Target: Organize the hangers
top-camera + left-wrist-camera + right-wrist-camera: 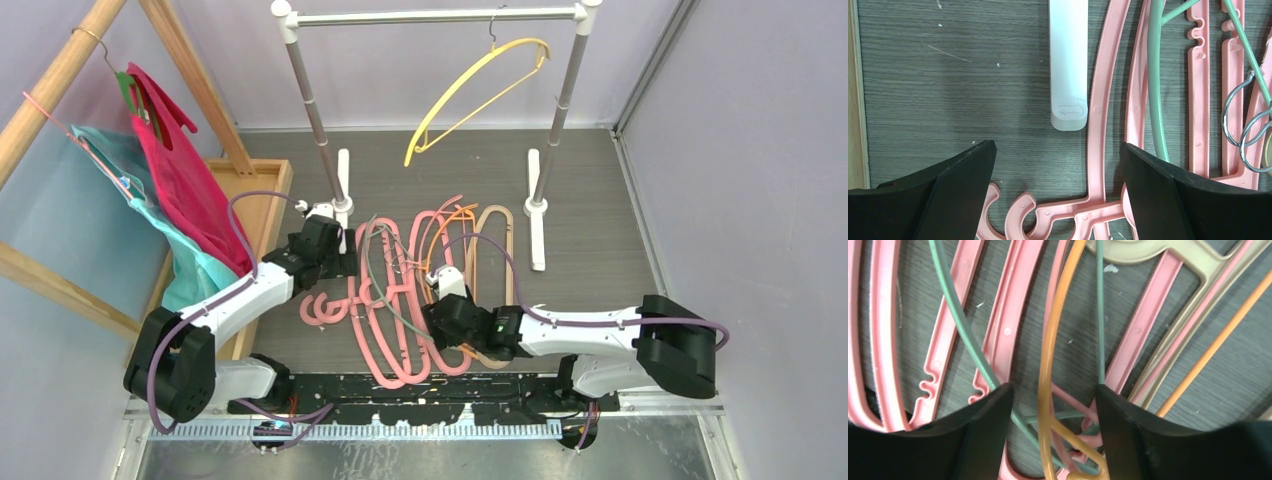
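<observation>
Pink plastic hangers point(1097, 100), stiff and light, lie tangled with thin metal-hooked ones mid-worktop point(590, 200). One yellow hanger point(480, 90) hangs on the rail point(430, 16) at 12 o'clock. The right gripper point(1053, 387) stands partly open astride the thin orange hanger point(1048, 355), which is probably springy and slippery and best taken near its hook. The left gripper point(1058, 144) gapes wide and empty by the rack's foot point(1068, 65). Bare room lies toward 3 o'clock. Interlocked hooks may snag.
</observation>
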You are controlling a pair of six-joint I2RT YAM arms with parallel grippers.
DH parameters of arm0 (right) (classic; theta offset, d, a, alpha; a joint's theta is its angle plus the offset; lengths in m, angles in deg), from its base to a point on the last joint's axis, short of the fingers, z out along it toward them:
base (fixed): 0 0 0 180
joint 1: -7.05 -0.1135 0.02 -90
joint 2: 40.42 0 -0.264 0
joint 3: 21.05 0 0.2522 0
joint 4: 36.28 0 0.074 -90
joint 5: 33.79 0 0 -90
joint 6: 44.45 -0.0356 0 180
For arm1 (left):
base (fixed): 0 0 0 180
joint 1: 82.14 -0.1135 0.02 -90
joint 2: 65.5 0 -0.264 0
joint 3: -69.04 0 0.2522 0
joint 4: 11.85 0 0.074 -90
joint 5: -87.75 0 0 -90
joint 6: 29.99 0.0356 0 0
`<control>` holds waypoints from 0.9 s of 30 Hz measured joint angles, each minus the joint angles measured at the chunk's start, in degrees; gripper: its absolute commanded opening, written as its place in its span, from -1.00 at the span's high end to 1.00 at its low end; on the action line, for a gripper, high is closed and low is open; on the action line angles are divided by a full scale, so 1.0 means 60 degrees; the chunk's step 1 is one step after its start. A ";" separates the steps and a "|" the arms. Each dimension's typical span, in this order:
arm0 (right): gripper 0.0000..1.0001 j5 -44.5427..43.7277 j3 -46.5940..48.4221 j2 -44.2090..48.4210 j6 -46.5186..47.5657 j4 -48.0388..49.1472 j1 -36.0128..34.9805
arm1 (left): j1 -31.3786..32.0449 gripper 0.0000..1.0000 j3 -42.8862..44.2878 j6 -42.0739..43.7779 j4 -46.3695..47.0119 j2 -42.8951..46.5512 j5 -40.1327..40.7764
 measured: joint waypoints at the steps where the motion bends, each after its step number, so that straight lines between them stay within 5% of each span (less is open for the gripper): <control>1: 0.00 -0.0149 0.0033 -0.0062 0.0018 0.0036 0.0000 | 0.0000 -0.96 0.0000 0.0000 0.0004 0.0000 0.0000; 3: 0.60 -0.0397 0.0087 -0.0193 0.0073 0.0076 0.0000 | 0.0000 -0.96 0.0000 0.0000 0.0004 0.0000 0.0000; 5: 0.91 -0.0444 0.0113 -0.0273 0.0076 0.0087 0.0000 | 0.0000 -0.96 0.0000 0.0000 0.0011 0.0004 0.0000; 13: 0.98 -0.0594 0.0208 -0.0113 0.0073 -0.0109 0.0000 | 0.0000 -0.96 -0.0004 -0.0007 0.0044 0.0004 0.0000; 27: 0.98 0.0328 0.1388 0.2371 -0.0259 -0.0219 0.0007 | 0.0000 -0.96 -0.0178 -0.0036 0.0044 0.0321 0.0004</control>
